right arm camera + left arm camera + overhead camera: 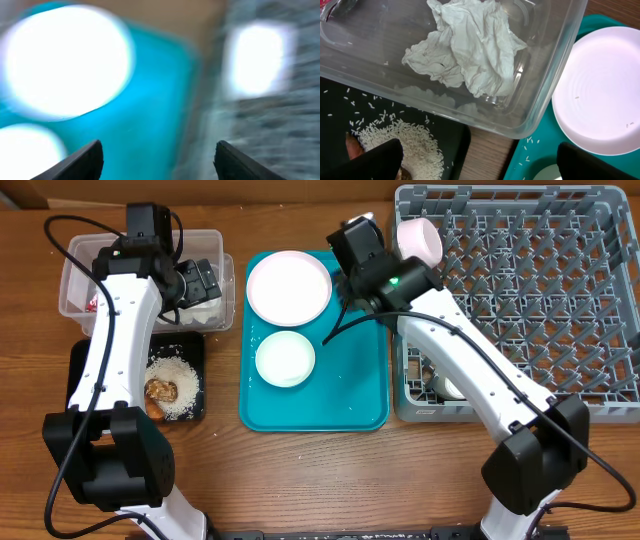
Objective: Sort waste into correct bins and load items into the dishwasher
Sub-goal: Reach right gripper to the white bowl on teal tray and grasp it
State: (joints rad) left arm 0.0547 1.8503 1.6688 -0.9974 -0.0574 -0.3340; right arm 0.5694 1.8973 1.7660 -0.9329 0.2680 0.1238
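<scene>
Both are being held released: left pincer [480, 146] above the napkin [470, 50] in the tub [555, 75] at the far-left corner of the table [300, 480], right pincer [159, 145] over the teal tray [350, 380] edge

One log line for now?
left jaws open over clear tub | napkin in tub | right jaws open near cup | plate, bowl on teal tray | rice on black tray

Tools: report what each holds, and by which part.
Nothing held. Left tool open, the napkin lying free in the tub; right tool open, empty.
</scene>
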